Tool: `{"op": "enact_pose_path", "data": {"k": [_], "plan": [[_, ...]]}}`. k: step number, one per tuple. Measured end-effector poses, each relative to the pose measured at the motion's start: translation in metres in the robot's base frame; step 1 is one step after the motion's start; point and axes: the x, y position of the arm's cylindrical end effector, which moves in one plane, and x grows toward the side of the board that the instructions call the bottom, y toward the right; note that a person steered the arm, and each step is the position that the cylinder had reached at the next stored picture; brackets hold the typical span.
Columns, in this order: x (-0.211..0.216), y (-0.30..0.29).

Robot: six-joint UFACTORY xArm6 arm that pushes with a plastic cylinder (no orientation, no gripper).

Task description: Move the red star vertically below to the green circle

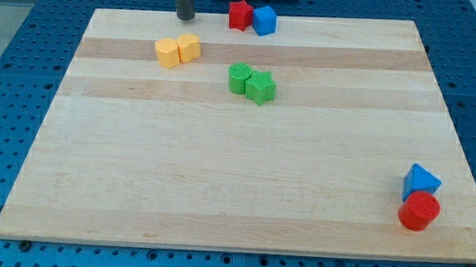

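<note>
The red star [240,15] lies at the view's top edge of the wooden board [219,174], touching a blue cube [265,21] on its right. The green circle [240,78] lies lower, near the top centre, touching a green star [261,87] on its right. My tip [184,17] stands on the board's top edge, left of the red star and apart from it, above the yellow blocks.
Two yellow blocks [178,49] lie side by side, left of the green circle. A blue triangle [420,181] and a red cylinder [419,211] sit together at the view's bottom right. Blue perforated table surrounds the board.
</note>
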Motion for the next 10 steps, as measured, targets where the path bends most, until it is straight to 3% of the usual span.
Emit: {"op": "enact_pose_path", "data": {"k": [3, 5, 7, 9, 10], "plan": [[0.001, 0.023], [0.021, 0.153], [0.066, 0.183], [0.001, 0.154], [0.0, 0.155]]}}
